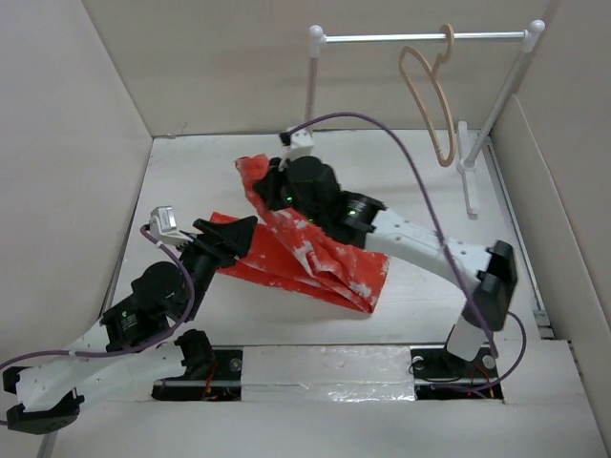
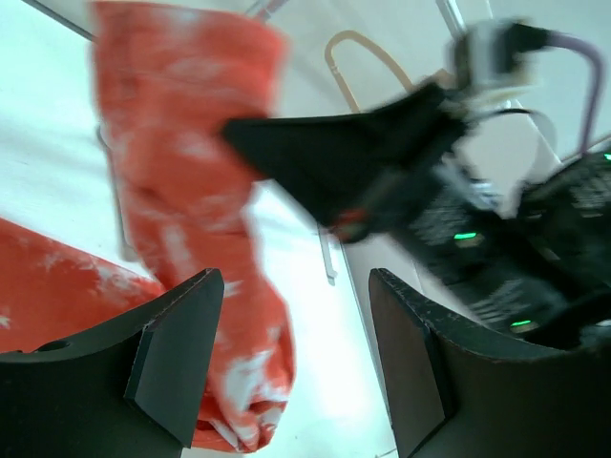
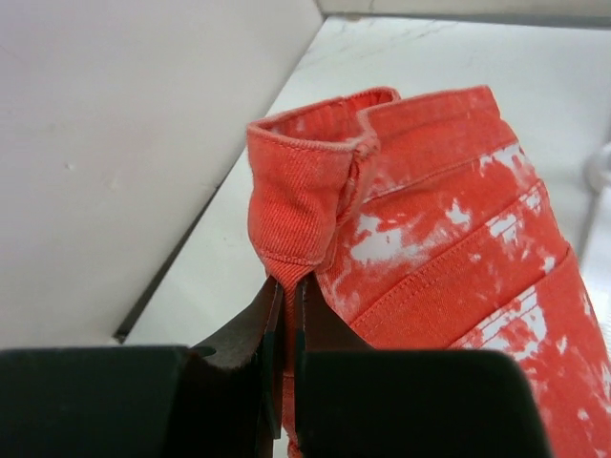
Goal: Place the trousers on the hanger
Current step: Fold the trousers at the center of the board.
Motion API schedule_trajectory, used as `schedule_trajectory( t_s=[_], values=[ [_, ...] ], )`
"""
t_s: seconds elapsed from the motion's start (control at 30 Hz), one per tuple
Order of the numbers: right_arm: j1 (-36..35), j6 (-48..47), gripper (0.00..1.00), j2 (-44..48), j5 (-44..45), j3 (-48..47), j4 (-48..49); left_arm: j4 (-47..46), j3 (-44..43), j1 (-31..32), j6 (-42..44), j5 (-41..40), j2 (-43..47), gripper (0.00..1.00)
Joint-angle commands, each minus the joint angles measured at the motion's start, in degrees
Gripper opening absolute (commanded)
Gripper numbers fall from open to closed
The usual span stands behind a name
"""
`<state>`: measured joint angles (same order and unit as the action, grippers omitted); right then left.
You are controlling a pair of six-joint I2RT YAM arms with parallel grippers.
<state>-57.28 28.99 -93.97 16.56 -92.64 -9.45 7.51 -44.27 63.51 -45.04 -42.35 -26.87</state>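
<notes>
Bare white tabletop [image 1: 191, 172] lies open at the far left and under the thin beige wooden hanger [image 1: 416, 105]. The white tube rack with metal crossbar [image 1: 420, 37] flanks that hanger with 2 posts. The white right arm [image 1: 420, 243] and orange-red mottled cloth trousers [image 1: 315, 258] fill the centre, and plain beige walls [image 1: 67, 143] close both sides.

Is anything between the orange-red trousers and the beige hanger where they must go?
No loose object. The right gripper, jaws shut, holds the orange-red mottled cloth trousers; the thin beige wooden hanger hangs on the white rack's metal bar. Only that arm's own purple cable arcs across the path between.
</notes>
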Motion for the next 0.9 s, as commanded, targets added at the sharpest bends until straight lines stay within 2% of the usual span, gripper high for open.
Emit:
schedule_trajectory(
  t_s=[0.0,0.03,0.1,0.13,0.2,0.23,0.27,0.3,0.4,0.43,0.5,0.53,0.57,0.6,0.63,0.67,0.7,0.77,0.8,0.83,0.87],
  values=[
    [-6.4,-3.3,0.01,-13.0,9.1,-12.3,8.5,6.5,-4.2,-0.2,2.0,-3.2,1.7,0.6],
    [-6.4,-3.3,0.07,-13.1,9.5,-12.3,8.5,7.3,-4.2,-0.2,1.9,-3.7,2.4,0.6],
    [-9.1,-3.4,0.24,-23.1,9.7,-19.8,7.4,8.7,-4.8,-0.2,1.7,-4.7,3.8,0.6],
    [-9.8,-2.9,0.39,-26.4,8.4,-22.8,4.1,9.2,-5.0,-0.2,1.6,-5.5,5.2,0.6],
    [-10.7,-0.1,0.57,-33.3,7.5,-29.4,0.5,12.0,-6.3,-0.2,0.9,-6.3,6.4,0.6],
    [-10.7,0.7,0.77,-33.8,6.0,-29.4,0.0,13.0,-6.7,-0.2,0.7,-7.3,7.5,0.6],
    [-10.7,1.6,0.82,-33.4,5.2,-28.3,1.0,13.9,-7.1,-0.2,0.4,-7.7,8.0,0.6],
    [-9.8,2.2,0.83,-30.4,4.7,-26.2,2.2,15.2,-7.2,-0.2,0.1,-8.0,8.5,0.61],
    [-7.7,5.0,0.84,-22.9,1.4,-12.1,10.0,16.6,-6.7,-0.2,-0.7,-9.2,9.6,0.61],
    [-6.2,5.7,0.84,-17.6,0.2,-4.2,13.6,16.4,-6.2,-0.2,-0.8,-9.4,9.3,0.61],
    [-4.9,6.4,0.81,-12.0,0.2,3.7,16.1,14.0,-4.0,-0.2,-0.3,-9.2,8.2,0.65],
    [-3.6,6.7,0.71,-9.2,0.8,7.7,16.8,13.2,-3.5,-0.2,0.6,-8.7,5.6,0.65],
    [-3.0,7.6,0.62,-3.2,2.1,15.7,17.8,12.9,-2.8,-0.2,0.6,-8.5,3.9,0.67],
    [-2.4,8.0,0.45,0.0,2.3,20.0,18.5,11.7,-2.5,-0.2,0.5,-8.5,1.7,0.68],
    [-1.7,8.5,0.13,3.2,2.9,24.2,19.5,10.9,-2.1,-0.2,0.6,-7.2,-3.1,0.68],
    [-0.4,9.8,0.04,9.6,3.1,32.6,19.6,10.0,-1.8,-0.2,0.6,-6.7,-5.5,0.68],
    [0.4,10.5,0.0,12.9,3.2,36.6,19.4,7.6,-1.6,-0.2,0.7,-6.3,-8.2,0.69],
    [2.4,13.3,0.0,21.7,3.3,47.7,18.2,2.5,-0.8,-0.8,1.9,-4.4,-15.6,0.7],
    [3.0,14.1,0.05,24.3,3.4,51.2,18.0,0.9,-0.6,-0.8,2.5,-3.6,-18.0,0.7],
    [3.6,15.2,0.3,26.8,3.6,54.4,16.8,-1.2,-0.3,-0.8,3.2,-1.8,-22.4,0.7],
    [4.1,16.8,0.45,29.3,3.7,57.1,16.1,-2.9,0.2,-0.8,4.2,-1.2,-24.4,0.71]
  ],
)
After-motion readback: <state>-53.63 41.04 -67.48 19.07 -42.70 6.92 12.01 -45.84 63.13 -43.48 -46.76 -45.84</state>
